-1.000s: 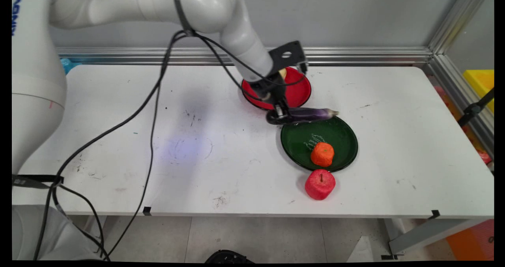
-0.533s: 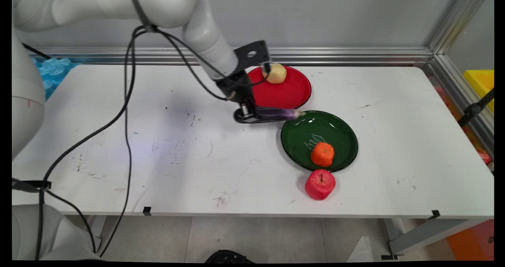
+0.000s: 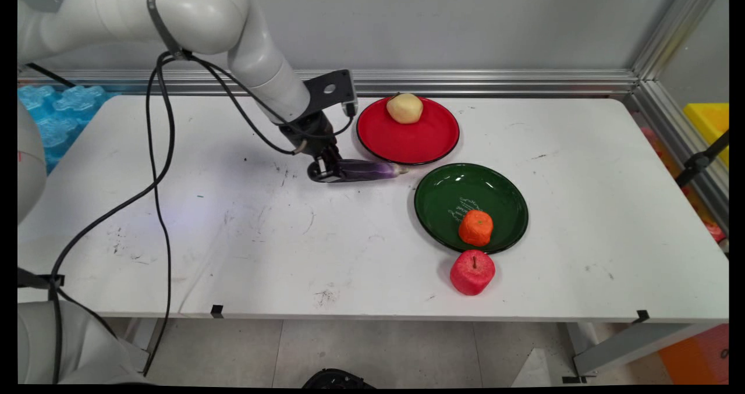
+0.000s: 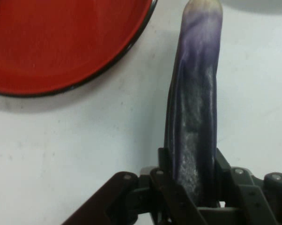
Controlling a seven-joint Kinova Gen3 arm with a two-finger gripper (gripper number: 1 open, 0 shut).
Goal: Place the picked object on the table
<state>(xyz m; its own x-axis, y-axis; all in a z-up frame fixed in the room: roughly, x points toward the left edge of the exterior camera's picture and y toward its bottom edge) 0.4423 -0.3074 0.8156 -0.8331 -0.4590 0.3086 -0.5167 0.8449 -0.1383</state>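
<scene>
My gripper (image 3: pixel 327 171) is shut on one end of a purple eggplant (image 3: pixel 369 170), which lies level and points right, low over the white table just left of the red plate (image 3: pixel 428 142). In the hand view the eggplant (image 4: pixel 196 103) runs straight up between my fingers (image 4: pixel 164 183), with the red plate's rim (image 4: pixel 108 61) at the upper left. A pale yellow fruit (image 3: pixel 404 107) sits at the back of the red plate. The eggplant's tip ends near the gap between the red plate and the green plate (image 3: pixel 448 199).
An orange fruit (image 3: pixel 475 227) lies at the front of the green plate. A red apple (image 3: pixel 472 272) stands on the table just in front of that plate. Black cables (image 3: pixel 160 149) hang from the arm over the table's left half. Blue items (image 3: pixel 52 112) lie beyond the left edge.
The arm has carried the eggplant leftward from over the green plate's back rim to beside the red plate, uncovering the yellow fruit. The plates and other fruit have not moved.
</scene>
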